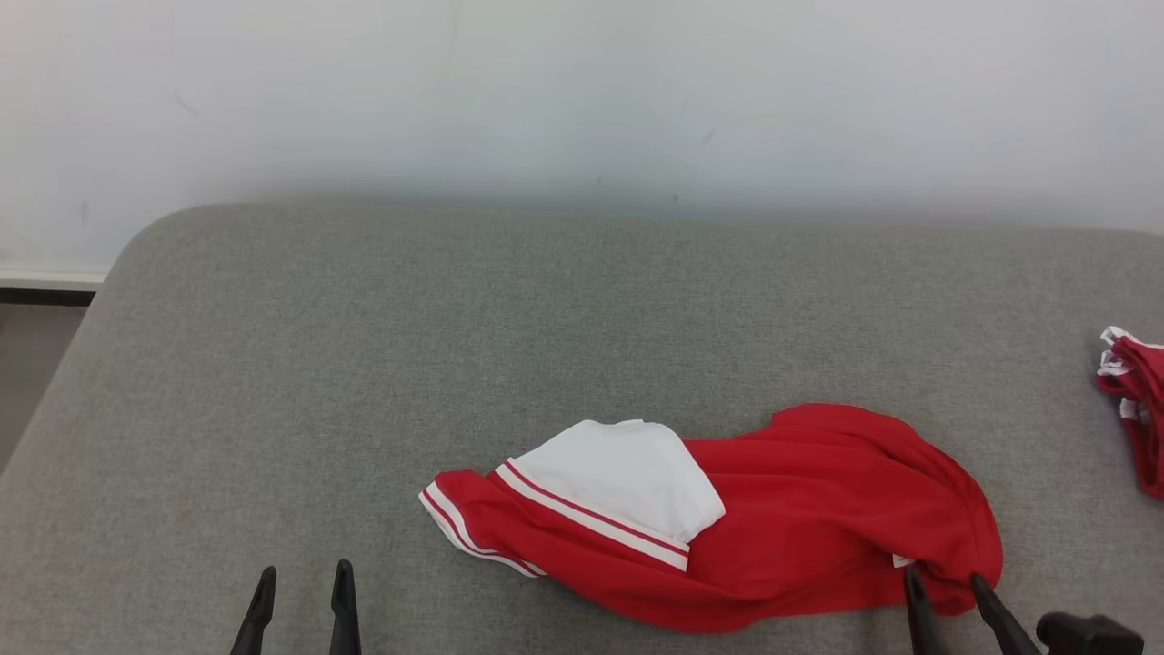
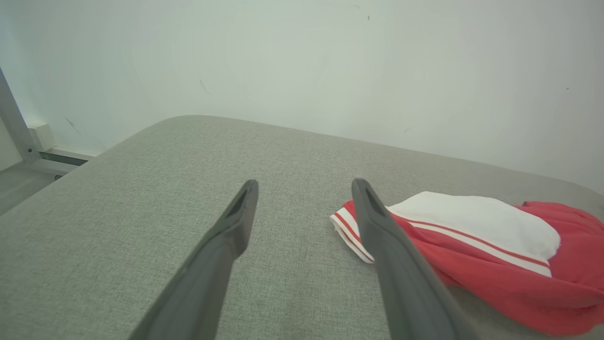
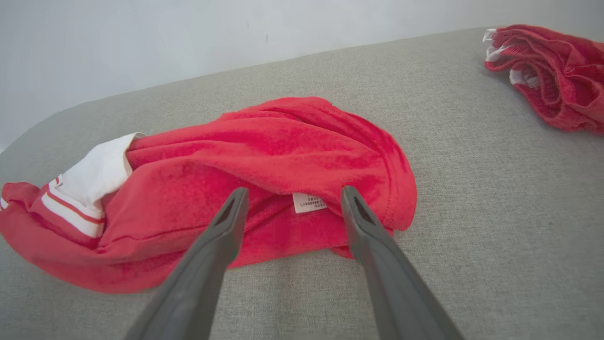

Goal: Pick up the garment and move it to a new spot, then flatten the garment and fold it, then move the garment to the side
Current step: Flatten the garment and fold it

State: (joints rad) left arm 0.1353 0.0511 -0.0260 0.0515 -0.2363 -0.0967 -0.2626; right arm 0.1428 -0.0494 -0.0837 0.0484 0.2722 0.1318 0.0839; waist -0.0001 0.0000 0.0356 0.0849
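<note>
Crumpled garment (image 1: 818,491) at right end effector (image 1: 943,575)

Small white label (image 3: 309,202) on red garment (image 3: 283,156); print too small to read.

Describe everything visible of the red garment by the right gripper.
The garment is soft red fabric with a white panel and white stripes at its left end. It lies crumpled on the grey cushion. A small white label shows at its right hem, between the fingers of the open right gripper; contact unclear.
</note>
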